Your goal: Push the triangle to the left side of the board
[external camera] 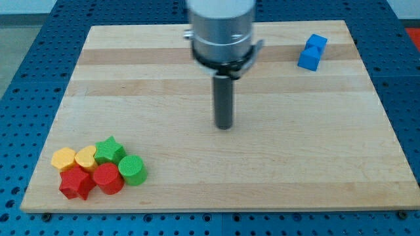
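My tip rests on the wooden board near its middle, touching no block. Two blue blocks sit together near the view's top right: an upper one and a lower one. I cannot make out their shapes, so I cannot tell which is the triangle. They lie well to the right of and above my tip. The arm's silver body hangs over the board's top middle.
A tight cluster sits at the bottom left: a yellow hexagon, a yellow heart, a green star, a green cylinder, a red star and a red round block. A blue perforated table surrounds the board.
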Available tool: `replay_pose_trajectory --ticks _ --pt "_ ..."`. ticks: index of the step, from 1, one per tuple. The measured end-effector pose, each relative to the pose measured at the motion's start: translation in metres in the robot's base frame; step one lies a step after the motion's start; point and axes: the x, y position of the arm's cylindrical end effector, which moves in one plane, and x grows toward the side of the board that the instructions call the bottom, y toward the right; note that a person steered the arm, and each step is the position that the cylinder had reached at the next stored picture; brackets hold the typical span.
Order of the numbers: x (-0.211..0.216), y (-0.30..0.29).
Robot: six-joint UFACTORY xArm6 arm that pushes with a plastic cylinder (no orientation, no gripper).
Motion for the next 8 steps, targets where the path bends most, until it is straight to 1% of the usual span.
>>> replay_pose_trajectory --ticks 1,2,4,5,6,7,8 --pt "-0.012 0.067" --pt "-0.025 0.101" --pt "-0.025 0.109" --pt "-0.034 0.191" --pt "-0.07 0.274" --pt "-0.132 0.274" --pt "-0.148 0.249"
